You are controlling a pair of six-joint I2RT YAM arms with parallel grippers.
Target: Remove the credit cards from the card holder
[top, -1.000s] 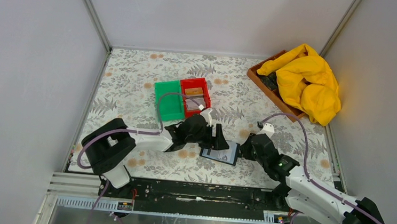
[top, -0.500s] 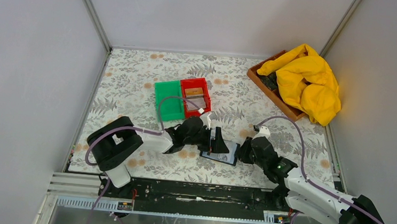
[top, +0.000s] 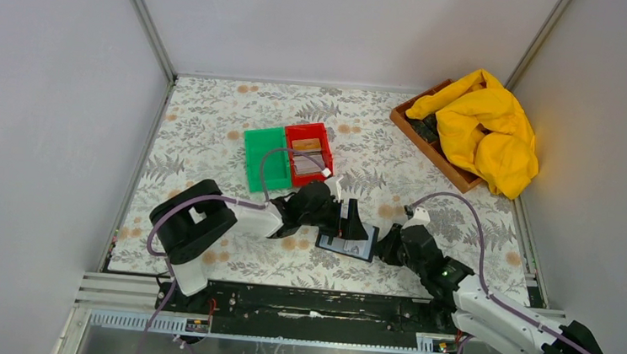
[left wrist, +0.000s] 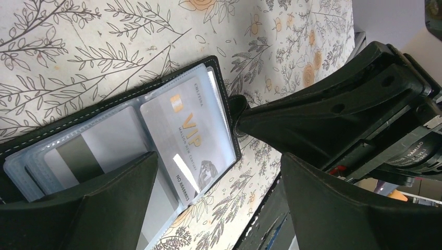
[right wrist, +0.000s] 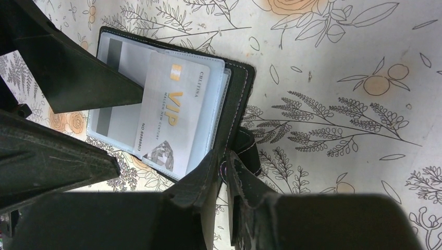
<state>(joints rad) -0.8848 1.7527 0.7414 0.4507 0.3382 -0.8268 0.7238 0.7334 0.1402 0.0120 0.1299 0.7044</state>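
The black card holder lies open on the floral table near the front. A silver VIP credit card sits in its right clear sleeve. A second card with a dark stripe sits in the left sleeve. My left gripper is open, its fingers spread just above the open sleeves. My right gripper is shut on the right edge of the card holder, by its strap. The VIP card also shows in the right wrist view.
A red bin holding a brownish card and a green bin stand side by side behind the left gripper. A wooden tray with a yellow cloth sits at the back right. Enclosure walls stand on both sides.
My left gripper has lowered slightly over the card holder. My right arm has lowered and drawn towards the front edge, still at the holder's right edge.
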